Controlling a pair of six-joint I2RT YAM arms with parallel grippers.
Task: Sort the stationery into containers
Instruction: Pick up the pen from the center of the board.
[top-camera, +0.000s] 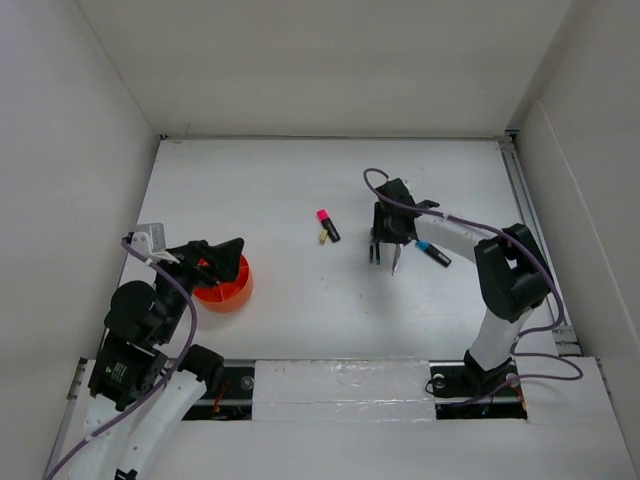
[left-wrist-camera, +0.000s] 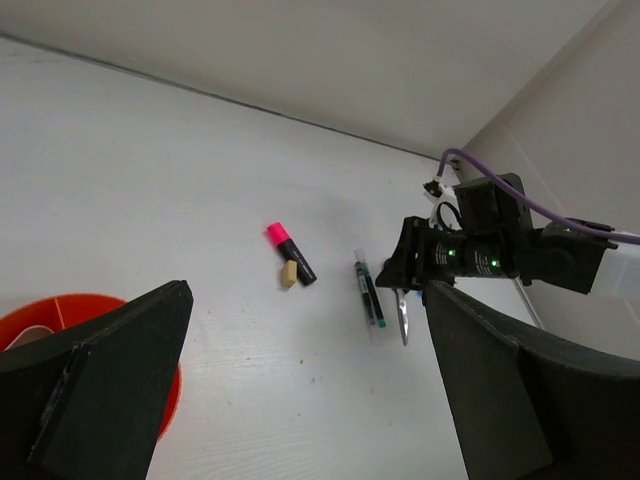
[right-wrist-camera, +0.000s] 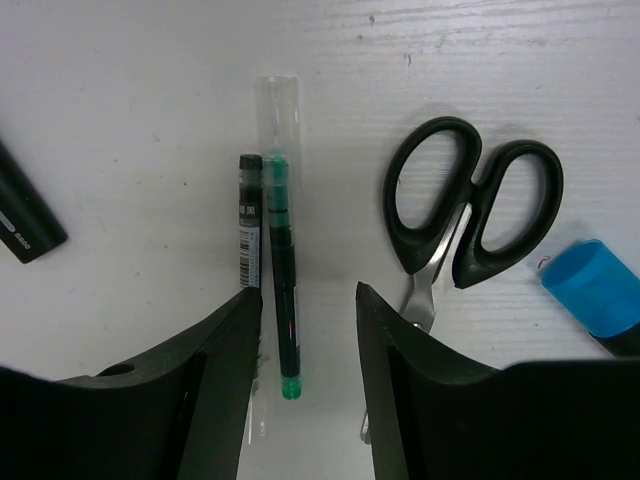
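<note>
Cup (top-camera: 228, 292), orange and round, stands at the left side of the table (top-camera: 300, 170). The left tool (top-camera: 228, 262) hangs right over it with its fingers (left-wrist-camera: 110, 390) spread wide and nothing between them. They hide part of the cup from above. In the left wrist view only a slice of the orange rim (left-wrist-camera: 70, 302) shows, with a pale shape inside it that is too cut off to name.

Well to the right of the cup lies a black highlighter (top-camera: 328, 228) with a pink cap, and a small beige eraser (top-camera: 321, 239) touches its side. Farther right of the cup, a dark pen (right-wrist-camera: 248, 230) and a clear-barrelled pen (right-wrist-camera: 283, 300) with green ink lie side by side. The right tool (right-wrist-camera: 305, 310) is lowered over them, jaws apart: the clear pen sits in the gap, the dark pen at the edge of one finger, neither squeezed.

Black-handled scissors (right-wrist-camera: 470, 215) lie just beyond, their blades partly hidden under the other finger. Farthest from the cup is a marker (right-wrist-camera: 592, 300) with a blue cap, its body showing beside the tool.
</note>
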